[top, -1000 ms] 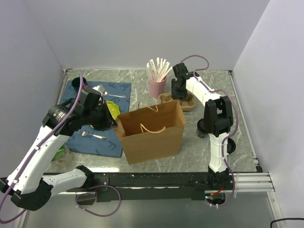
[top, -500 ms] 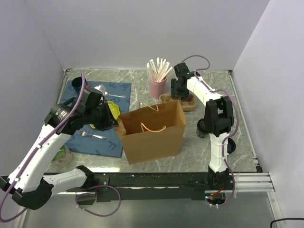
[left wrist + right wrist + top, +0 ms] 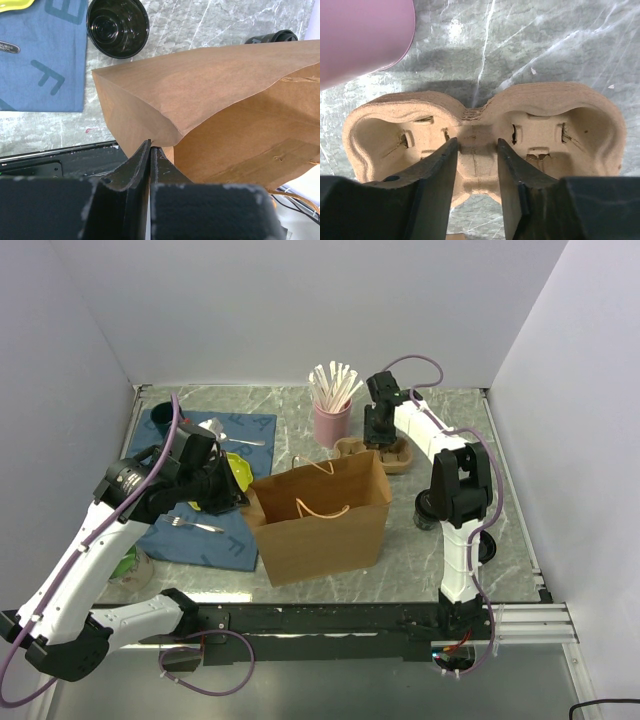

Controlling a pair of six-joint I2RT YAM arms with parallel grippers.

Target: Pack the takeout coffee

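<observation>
A brown paper bag (image 3: 320, 515) stands open at the middle of the table. My left gripper (image 3: 243, 502) is shut on the top rim of its left end; the left wrist view shows the fingers (image 3: 142, 155) pinched together on the bag's edge (image 3: 200, 85). A brown pulp cup carrier (image 3: 395, 455) lies behind the bag. My right gripper (image 3: 378, 440) points down on it, its jaws part open astride the middle ridge between the two wells (image 3: 540, 107). A black lidded coffee cup (image 3: 427, 510) stands right of the bag, partly behind the right arm; its lid also shows in the left wrist view (image 3: 272, 36).
A pink cup (image 3: 332, 420) of white wrapped straws stands just left of the carrier (image 3: 360, 35). A blue mat (image 3: 200, 535) on the left holds a fork, a yellow-green dish (image 3: 237, 470) and a dark cup (image 3: 163, 418). An open black cup (image 3: 117, 20) stands by the mat.
My right gripper has closed a little over the carrier, and the carrier has stayed in place. My left gripper stays on the bag's rim.
</observation>
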